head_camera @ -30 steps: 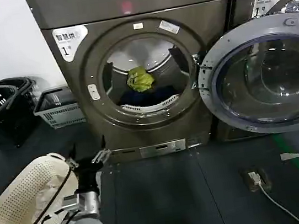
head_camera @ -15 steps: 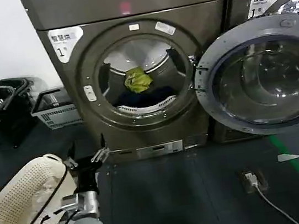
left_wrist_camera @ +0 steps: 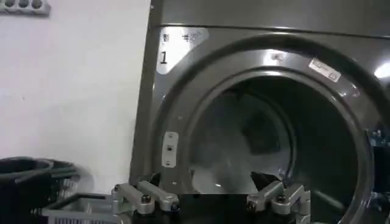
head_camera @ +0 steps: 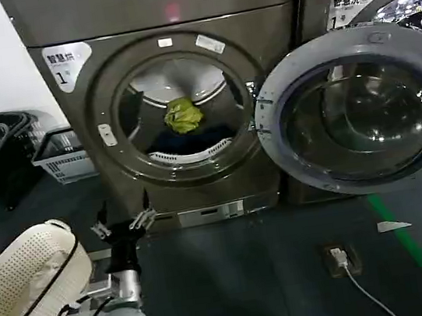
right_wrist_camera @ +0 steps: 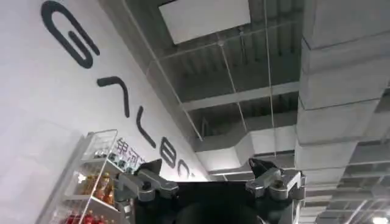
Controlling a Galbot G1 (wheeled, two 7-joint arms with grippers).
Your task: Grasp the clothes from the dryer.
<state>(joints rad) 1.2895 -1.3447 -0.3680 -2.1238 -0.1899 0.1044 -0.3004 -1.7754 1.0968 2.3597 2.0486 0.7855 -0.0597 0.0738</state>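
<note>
My left gripper (head_camera: 122, 221) hangs low at the lower left, fingers spread wide and empty, short of the dryer (head_camera: 274, 157). The clothes (head_camera: 182, 116) — a yellow-green lump on dark fabric — sit inside the drum at upper centre. My right gripper (right_wrist_camera: 210, 178) points at the ceiling — fingers apart, holding nothing.

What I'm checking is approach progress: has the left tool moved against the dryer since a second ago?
No: the left tool has stayed in place short of the dryer.
</note>
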